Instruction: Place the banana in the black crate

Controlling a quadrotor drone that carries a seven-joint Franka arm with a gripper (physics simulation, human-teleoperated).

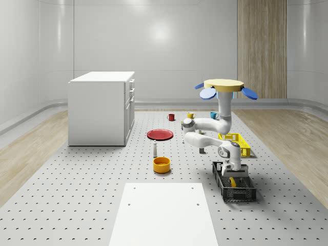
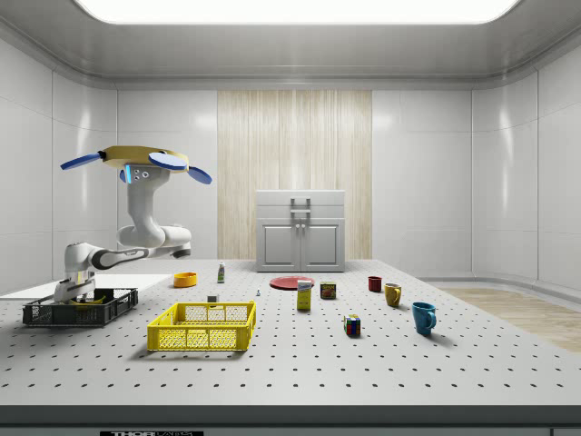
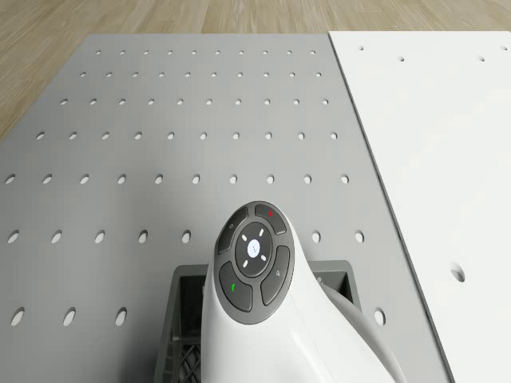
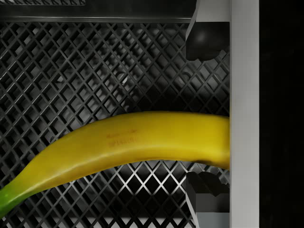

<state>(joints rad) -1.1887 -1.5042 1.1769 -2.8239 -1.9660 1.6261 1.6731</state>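
Banana lowered into black crate; release done.

In the wrist view the banana [image 4: 137,142] is seen across frame centre over the black crate [image 4: 71,71] mesh, between the fingers [image 4: 205,40], which look spread well wider than the fruit; contact cannot be told. Gripper [image 1: 233,179] inside crate, lower right of whole-scene view; drone [image 1: 223,85] hovering behind, upper right.

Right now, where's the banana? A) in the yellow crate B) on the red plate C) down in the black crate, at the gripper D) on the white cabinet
C: the banana lies over the black crate mesh, with the gripper lowered into it.
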